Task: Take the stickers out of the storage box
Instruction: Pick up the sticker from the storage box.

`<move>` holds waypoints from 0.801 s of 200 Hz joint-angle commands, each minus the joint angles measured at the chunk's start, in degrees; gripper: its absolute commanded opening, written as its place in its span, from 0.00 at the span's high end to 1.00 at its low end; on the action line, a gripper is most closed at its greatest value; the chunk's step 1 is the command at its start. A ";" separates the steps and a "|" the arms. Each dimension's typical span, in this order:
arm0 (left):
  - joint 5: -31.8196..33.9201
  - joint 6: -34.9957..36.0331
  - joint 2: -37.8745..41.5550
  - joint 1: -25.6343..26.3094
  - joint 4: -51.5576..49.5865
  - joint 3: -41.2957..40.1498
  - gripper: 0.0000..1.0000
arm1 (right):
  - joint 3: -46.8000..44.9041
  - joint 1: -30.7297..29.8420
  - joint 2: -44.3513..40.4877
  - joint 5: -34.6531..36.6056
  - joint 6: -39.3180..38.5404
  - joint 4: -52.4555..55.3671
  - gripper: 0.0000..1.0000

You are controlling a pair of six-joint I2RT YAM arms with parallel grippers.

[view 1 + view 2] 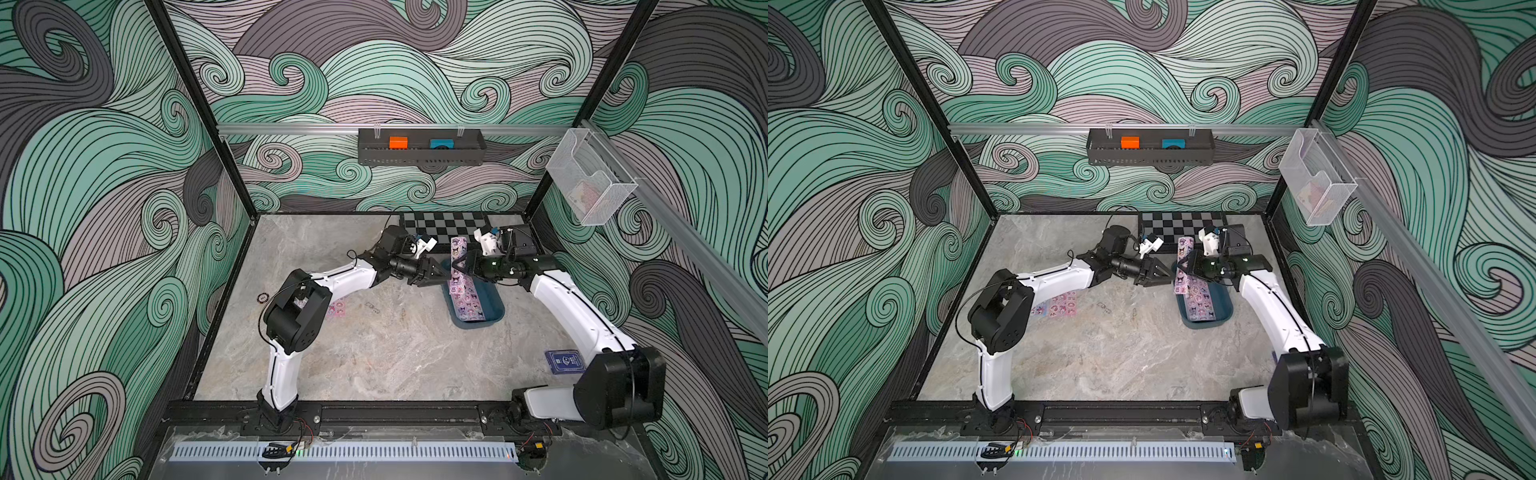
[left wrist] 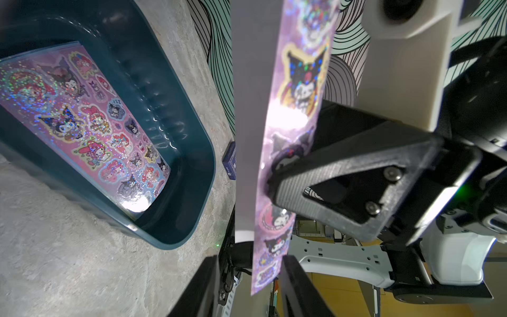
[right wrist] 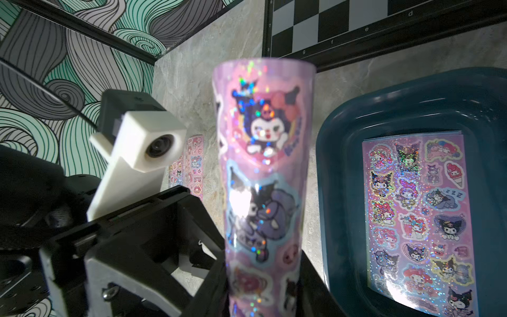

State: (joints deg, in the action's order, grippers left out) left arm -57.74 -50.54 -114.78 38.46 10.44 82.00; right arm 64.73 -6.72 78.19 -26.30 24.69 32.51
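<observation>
The right hand (image 1: 460, 269) is clamped on a lifted sticker sheet (image 1: 458, 248), curled over the storage box (image 1: 497, 306) below it. The left hand (image 1: 441, 273) has its jaws apart, straddling the sheet's edge. A skewed pinch could crease it or tug it free, back onto the stickers (image 1: 470, 300) inside.

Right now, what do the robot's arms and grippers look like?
The left arm and right arm share white shells, bulky black joints and thin black cables alongside. The left gripper and right gripper have black triangular open-framed jaws; a white camera housing sits on each wrist.
</observation>
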 commanded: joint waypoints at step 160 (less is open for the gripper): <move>-2.95 -1.95 0.23 0.70 2.94 3.14 1.00 | -3.13 1.07 -1.76 -5.16 4.42 -7.16 0.40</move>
State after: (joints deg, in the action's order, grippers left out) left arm -59.90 -54.59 -115.44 39.88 14.90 83.46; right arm 62.94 -6.57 77.89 -30.33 28.40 27.64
